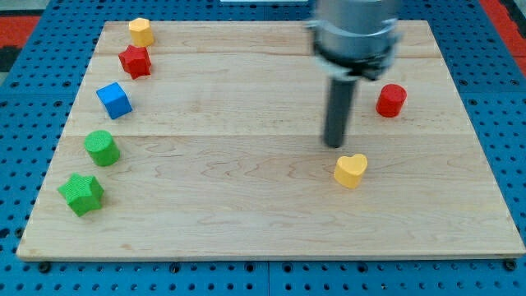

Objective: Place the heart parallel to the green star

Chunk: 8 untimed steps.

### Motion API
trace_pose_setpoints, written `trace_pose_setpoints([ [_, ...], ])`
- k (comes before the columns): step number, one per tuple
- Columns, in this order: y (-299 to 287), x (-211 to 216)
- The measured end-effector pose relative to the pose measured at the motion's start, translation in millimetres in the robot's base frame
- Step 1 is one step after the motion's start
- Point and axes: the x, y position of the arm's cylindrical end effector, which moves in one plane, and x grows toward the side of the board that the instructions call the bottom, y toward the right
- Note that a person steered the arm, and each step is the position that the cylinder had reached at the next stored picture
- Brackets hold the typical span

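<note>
My tip (pixel 334 145) just above-left of yellow heart (pixel 351 170) (no jaws, holding nothing); green star (pixel 81 194) far left, near board edge.

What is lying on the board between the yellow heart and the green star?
Nothing: in the camera view, the wooden board is bare between the yellow heart and the green star. My tip stands just above the heart, toward the view's top.
</note>
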Motion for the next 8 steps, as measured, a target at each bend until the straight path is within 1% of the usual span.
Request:
trace_pose_setpoints([
  [1, 42, 22],
  [2, 18, 67],
  [3, -59, 73],
  [4, -71, 63],
  [5, -2, 36],
  [6, -52, 28],
  [7, -95, 57],
  [8, -114, 68],
])
